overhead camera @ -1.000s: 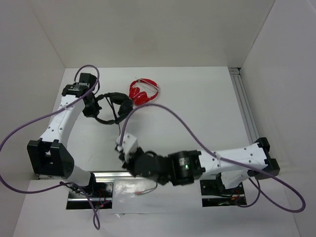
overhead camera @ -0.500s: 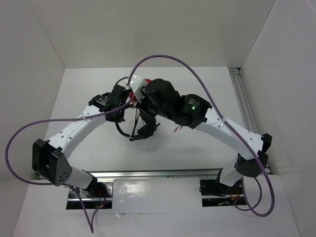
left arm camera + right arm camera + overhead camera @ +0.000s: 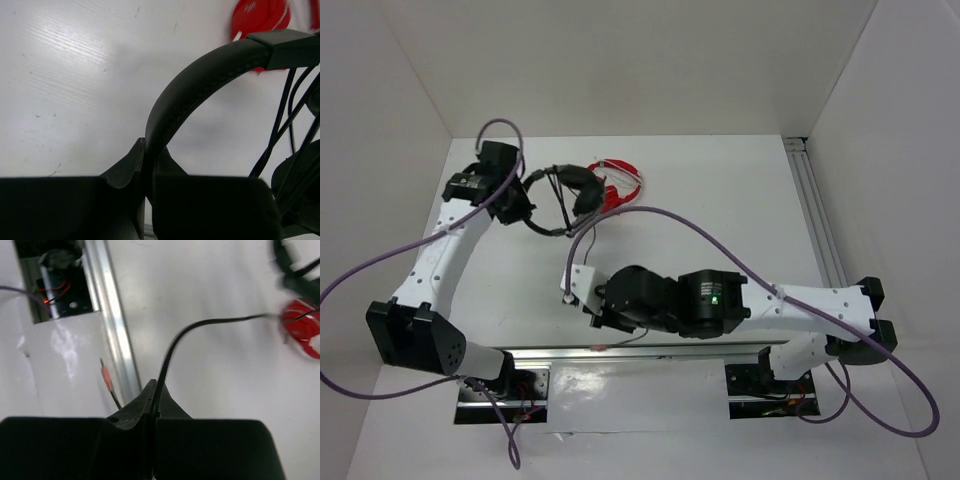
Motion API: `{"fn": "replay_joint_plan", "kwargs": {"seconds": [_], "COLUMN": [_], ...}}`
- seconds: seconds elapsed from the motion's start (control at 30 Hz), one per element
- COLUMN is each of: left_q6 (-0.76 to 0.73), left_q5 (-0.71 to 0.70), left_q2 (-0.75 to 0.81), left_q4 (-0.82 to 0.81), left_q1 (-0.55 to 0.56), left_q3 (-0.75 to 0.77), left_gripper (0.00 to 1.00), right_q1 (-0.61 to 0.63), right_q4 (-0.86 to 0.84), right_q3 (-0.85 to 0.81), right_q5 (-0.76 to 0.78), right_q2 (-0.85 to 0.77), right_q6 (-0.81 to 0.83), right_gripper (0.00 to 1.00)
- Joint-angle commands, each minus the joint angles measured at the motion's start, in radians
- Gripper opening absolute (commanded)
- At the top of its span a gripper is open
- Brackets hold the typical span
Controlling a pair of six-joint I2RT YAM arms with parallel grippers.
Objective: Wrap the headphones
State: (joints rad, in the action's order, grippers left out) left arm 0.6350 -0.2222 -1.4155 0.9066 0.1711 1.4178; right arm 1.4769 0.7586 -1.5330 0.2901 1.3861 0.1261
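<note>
The black headphones [image 3: 563,196] are held off the table at the back left, with cable strands crossing inside the headband. My left gripper [image 3: 523,206] is shut on the headband; in the left wrist view the band [image 3: 200,75] arches up out of the closed jaws [image 3: 147,165]. My right gripper [image 3: 592,318] is near the front rail, shut on the thin dark cable [image 3: 200,325], which runs from the jaws [image 3: 155,400] towards the headphones [image 3: 295,265]. The cable's red-tipped plug [image 3: 106,377] hangs loose beside the rail.
Red headphones [image 3: 620,184] lie just right of the black ones and also show in both wrist views [image 3: 260,17] [image 3: 302,325]. An aluminium rail [image 3: 650,352] runs along the front edge. White walls close in the left, back and right. Purple arm cables loop over the table.
My right gripper has pulled back from over the headphones to the front rail, drawing the cable out. My left gripper has carried the headphones back and left.
</note>
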Motion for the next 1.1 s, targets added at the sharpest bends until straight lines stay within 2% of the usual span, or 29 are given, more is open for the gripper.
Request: {"fn": "replay_joint_plan", "kwargs": {"seconds": [0.0,0.07,0.17,0.23,0.27,0.33,0.43,0.47,0.6,0.63,0.67,0.7,0.73,0.77,0.87,1.07], "left_q6": [0.167,0.221,0.302,0.302,0.302,0.255,0.18,0.18,0.137,0.128,0.127,0.127,0.127,0.127,0.016,-0.225], "left_q5": [0.229,0.315,0.343,0.301,0.244,0.219,0.126,0.037,-0.002,-0.018,-0.019,-0.019,-0.028,-0.046,-0.017,0.104], "left_q2": [0.049,0.038,0.038,0.029,0.02,0.02,0.033,0.042,0.07,0.088,0.101,0.131,0.145,0.161,0.181,0.115], "left_q4": [-0.058,-0.067,-0.089,-0.089,-0.074,-0.074,-0.074,-0.074,-0.074,-0.074,-0.084,-0.084,-0.097,-0.106,-0.144,-0.144], "left_q1": [-0.106,-0.194,-0.283,-0.283,-0.283,-0.272,-0.224,-0.208,-0.165,-0.144,-0.143,-0.133,-0.133,-0.133,-0.073,0.099], "left_q3": [0.047,0.032,-0.019,-0.019,-0.01,-0.028,-0.066,-0.08,-0.157,-0.18,-0.195,-0.207,-0.217,-0.23,-0.23,-0.23], "left_gripper": [0.0,0.0,0.0,0.0,0.0,0.0,0.0,0.0,0.0,0.0,0.0,0.0,0.0,0.0,0.0,0.0], "right_q1": [0.112,0.169,0.267,0.327,0.336,0.336,0.336,0.326,0.203,0.104,0.047,-0.005,-0.065,-0.066,-0.056,-0.13], "right_q4": [-0.154,-0.154,-0.139,-0.111,-0.101,-0.084,-0.108,-0.123,-0.231,-0.231,-0.208,-0.136,-0.119,-0.119,-0.108,-0.013], "right_q3": [0.066,0.048,-0.043,-0.096,-0.149,-0.196,-0.234,-0.246,-0.246,-0.246,-0.298,-0.33,-0.351,-0.36,-0.369,-0.579], "right_q5": [-0.014,-0.003,-0.014,0.05,0.05,0.081,0.231,0.216,0.213,0.187,0.143,0.012,-0.024,-0.037,0.05,0.196], "right_q2": [0.01,0.068,0.151,0.18,0.189,0.2,0.174,0.145,0.09,0.09,0.103,0.138,0.155,0.175,0.189,0.303], "right_q6": [-0.074,-0.083,-0.083,-0.063,-0.053,-0.017,0.039,0.076,0.135,0.135,0.135,0.11,0.11,0.11,0.15,0.254], "right_gripper": [0.0,0.0,0.0,0.0,0.0,0.0,0.0,0.0,0.0,0.0,0.0,0.0,0.0,0.0,0.0,0.0]}}
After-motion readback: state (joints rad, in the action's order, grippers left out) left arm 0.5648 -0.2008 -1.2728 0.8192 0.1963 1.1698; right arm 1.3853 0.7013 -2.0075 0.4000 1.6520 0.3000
